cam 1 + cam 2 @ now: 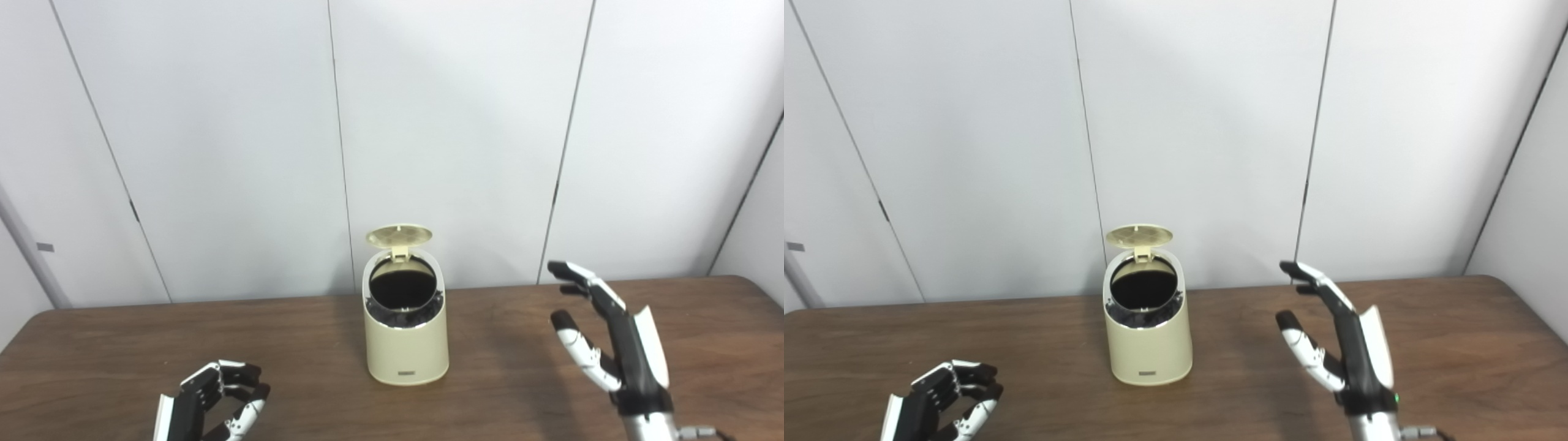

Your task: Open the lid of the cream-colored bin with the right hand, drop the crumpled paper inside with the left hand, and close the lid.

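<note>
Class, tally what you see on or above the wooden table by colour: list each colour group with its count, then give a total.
Cream: 1, the bin with its lid standing open.
Black and white: 2, the left hand with fingers curled, and the right hand raised with fingers apart.
Total: 3.
No crumpled paper shows in either view.

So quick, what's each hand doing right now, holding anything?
Left hand: fingers curled in low over the table; whether it holds anything cannot be told.
Right hand: open, raised beside the bin, holding nothing.
</note>
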You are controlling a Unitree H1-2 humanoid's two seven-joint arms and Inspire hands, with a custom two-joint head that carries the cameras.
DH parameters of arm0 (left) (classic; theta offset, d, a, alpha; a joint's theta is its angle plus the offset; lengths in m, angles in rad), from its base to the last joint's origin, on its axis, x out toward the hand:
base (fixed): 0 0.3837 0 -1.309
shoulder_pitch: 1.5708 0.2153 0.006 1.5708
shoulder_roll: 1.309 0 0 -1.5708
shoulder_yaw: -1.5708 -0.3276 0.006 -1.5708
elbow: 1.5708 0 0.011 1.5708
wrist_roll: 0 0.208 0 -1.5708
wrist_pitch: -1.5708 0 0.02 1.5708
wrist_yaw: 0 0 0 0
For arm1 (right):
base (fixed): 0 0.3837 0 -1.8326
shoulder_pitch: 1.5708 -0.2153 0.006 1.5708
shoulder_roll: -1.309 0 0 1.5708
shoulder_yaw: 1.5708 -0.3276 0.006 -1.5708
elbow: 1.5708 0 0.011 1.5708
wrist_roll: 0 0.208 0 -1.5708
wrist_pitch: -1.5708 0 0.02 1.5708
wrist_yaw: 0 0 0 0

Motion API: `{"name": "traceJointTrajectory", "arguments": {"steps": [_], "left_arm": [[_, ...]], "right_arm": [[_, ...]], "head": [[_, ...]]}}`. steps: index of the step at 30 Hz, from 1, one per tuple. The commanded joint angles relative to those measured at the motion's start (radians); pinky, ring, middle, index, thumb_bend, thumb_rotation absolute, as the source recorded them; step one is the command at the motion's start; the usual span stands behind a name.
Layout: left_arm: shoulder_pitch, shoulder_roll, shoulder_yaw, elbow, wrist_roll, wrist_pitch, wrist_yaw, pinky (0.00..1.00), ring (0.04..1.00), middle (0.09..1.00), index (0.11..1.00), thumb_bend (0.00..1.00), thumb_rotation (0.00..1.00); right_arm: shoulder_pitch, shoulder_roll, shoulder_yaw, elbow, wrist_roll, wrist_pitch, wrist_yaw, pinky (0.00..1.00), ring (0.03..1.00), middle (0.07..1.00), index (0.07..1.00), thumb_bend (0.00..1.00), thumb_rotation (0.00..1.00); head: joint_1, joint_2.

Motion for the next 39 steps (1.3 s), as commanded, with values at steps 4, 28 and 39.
{"name": "traceJointTrajectory", "arguments": {"steps": [4,28,39], "left_arm": [[0.032,-0.04,-0.011,0.001,0.0,0.017,0.0,0.47,0.566,0.59,0.491,0.48,0.06],[0.024,-0.073,-0.015,0.028,0.041,-0.005,0.011,0.48,0.558,0.584,0.491,0.48,0.06],[0.022,-0.089,-0.031,0.03,0.066,-0.013,0.014,0.48,0.556,0.579,0.491,0.48,0.06]], "right_arm": [[-0.124,-0.029,0.015,-0.132,-0.108,0.102,0.072,0.65,0.771,0.782,0.758,0.38,0.82],[-0.393,-0.12,0.176,-0.219,-0.292,0.419,0.468,0.66,0.802,0.826,0.829,0.61,0.81],[-0.492,-0.142,0.206,-0.174,-0.317,0.473,0.562,0.72,0.84,0.843,0.829,0.66,0.82]], "head": [[0.0,0.001],[0.005,-0.008],[0.015,-0.013]]}}
